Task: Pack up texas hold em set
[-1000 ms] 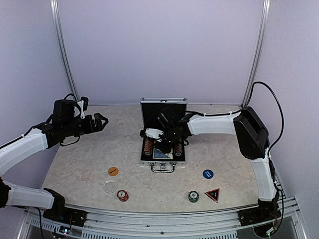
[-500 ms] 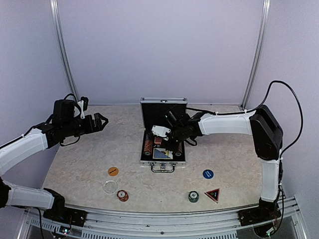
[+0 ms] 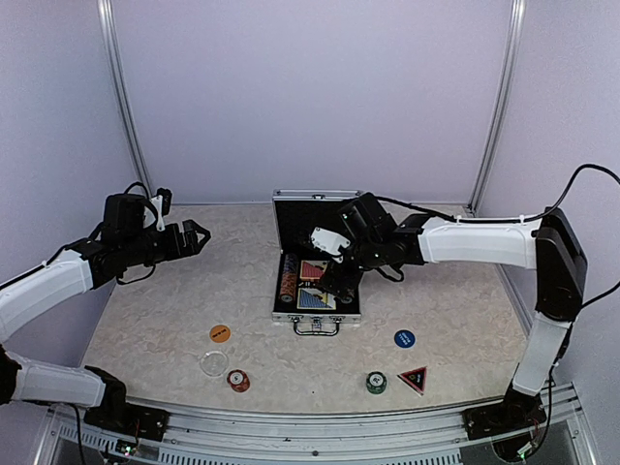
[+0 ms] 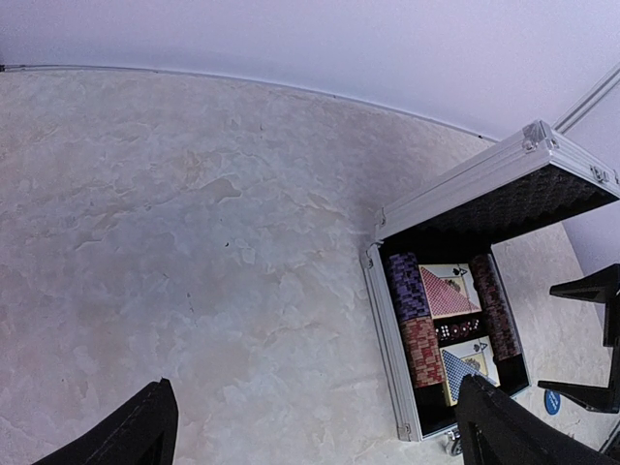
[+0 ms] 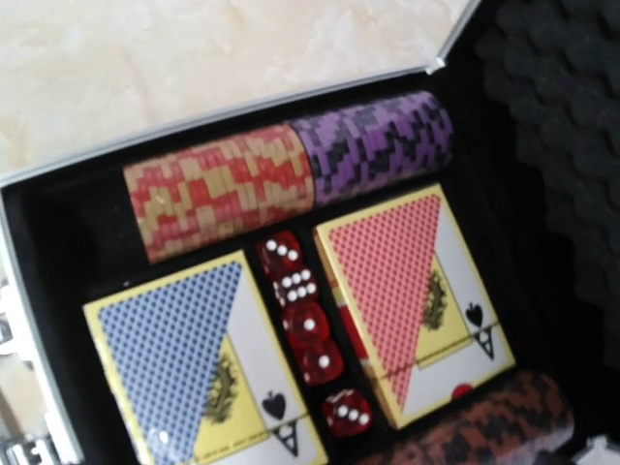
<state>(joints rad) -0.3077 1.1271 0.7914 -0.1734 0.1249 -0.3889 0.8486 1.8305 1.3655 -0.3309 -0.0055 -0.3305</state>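
Six pieces lie loose on the table (image 3: 465, 310), nearer than the open aluminium case (image 3: 317, 317). An orange disc (image 3: 220, 333), a clear disc (image 3: 213, 363) and a red chip stack (image 3: 238, 381) sit near left. A blue disc (image 3: 404, 338), a green chip stack (image 3: 376, 383) and the red-black triangle marker (image 3: 414, 378) sit near right. The case stands mid-table with its lid upright at the far side, already holding the red deck (image 5: 407, 291), blue deck (image 5: 194, 368), red dice (image 5: 305, 329) and rows of chips. The right gripper (image 3: 332, 279) hovers over it, jaws spread wide with nothing between them. The left gripper (image 3: 197, 234) hangs well to the left, equally wide and empty. The stacks look dense and smooth and could shear apart, so pinch low across their sides. The discs and marker look thin, stiff and flat, and probably need an edge grip.
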